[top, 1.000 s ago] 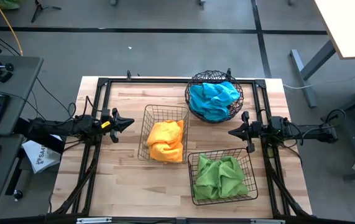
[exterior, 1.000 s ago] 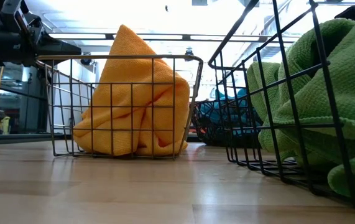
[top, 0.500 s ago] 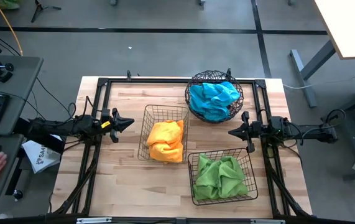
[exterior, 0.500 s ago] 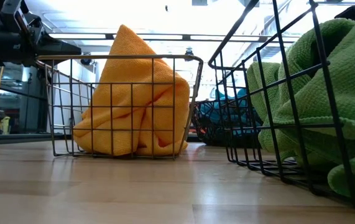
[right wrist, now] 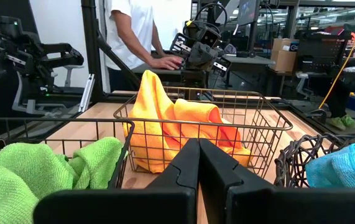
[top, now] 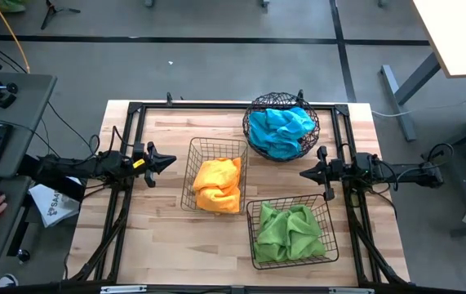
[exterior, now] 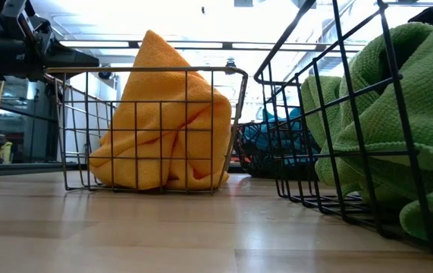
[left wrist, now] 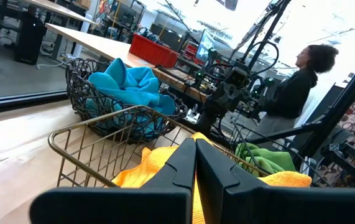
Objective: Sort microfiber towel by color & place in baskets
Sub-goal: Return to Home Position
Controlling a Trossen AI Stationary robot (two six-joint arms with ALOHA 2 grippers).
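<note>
High view is showing green towels (top: 290, 232) filling the basket (top: 252, 237) at the near right corner of the desk (top: 159, 237), orange towel (top: 217, 184) mid-desk, blue towel (top: 279, 129) by the far edge. Nothing is changing from a second ago; left claw (top: 170, 162) and right claw (top: 304, 173) are idling, pinched empty, so sorting seems done.
</note>
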